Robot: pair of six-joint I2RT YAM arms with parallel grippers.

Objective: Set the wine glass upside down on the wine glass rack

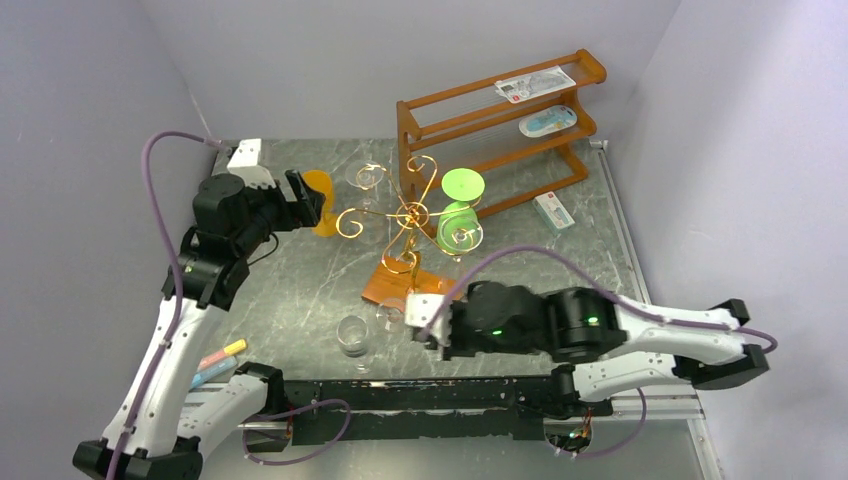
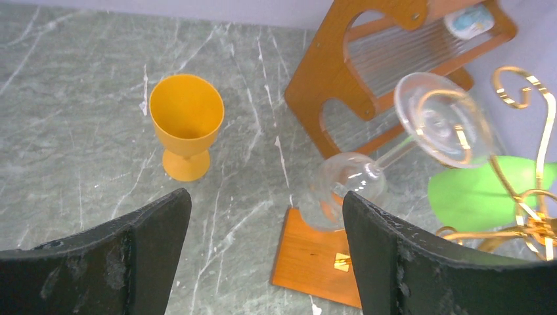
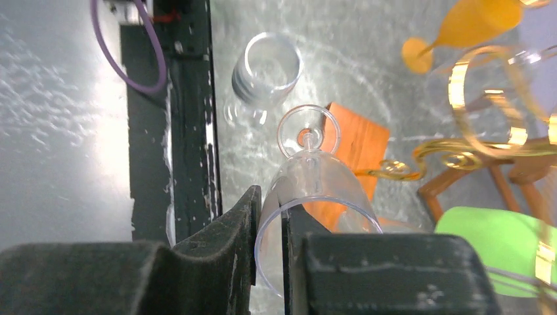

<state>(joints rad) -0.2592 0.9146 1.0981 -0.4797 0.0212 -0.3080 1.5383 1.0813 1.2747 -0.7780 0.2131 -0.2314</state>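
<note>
- Right fingers are pinched nearly shut on the glass. One finger is outside the bowl and the other inside its mouth, with the thin wall clamped between them.
- The glass is just on the near side of the rack, by the near corner of its wooden base. Its mouth faces the wrist, and its stem and foot point away. Whether it touches the worktop I cannot tell.
- This rim grip probably suits the task. It leaves the stem and foot bare, so the foot can slide into a gold scroll once the bowl is turned downward.
- Left fingers stand wide apart with nothing between them, left of the rack beside an orange goblet. They are likely reaching for that goblet.
- A hung glass of clear material tilts on the rack with its foot caught in a scroll.
- A green glass hangs foot-up on the rack's right side.
- Those two show how a foot seats, and they occupy arms, so a free scroll on the near or left side looks the likelier target.
- A stemmed glass stands near-left of the rack, close to the held glass. It could be knocked during the swing.
- Behind and right of the rack stands a wooden shelf carrying small packets.
- The worktop is glossy grey stone pattern with white veins. Plain pale lavender walls close it in on three sides.
</note>
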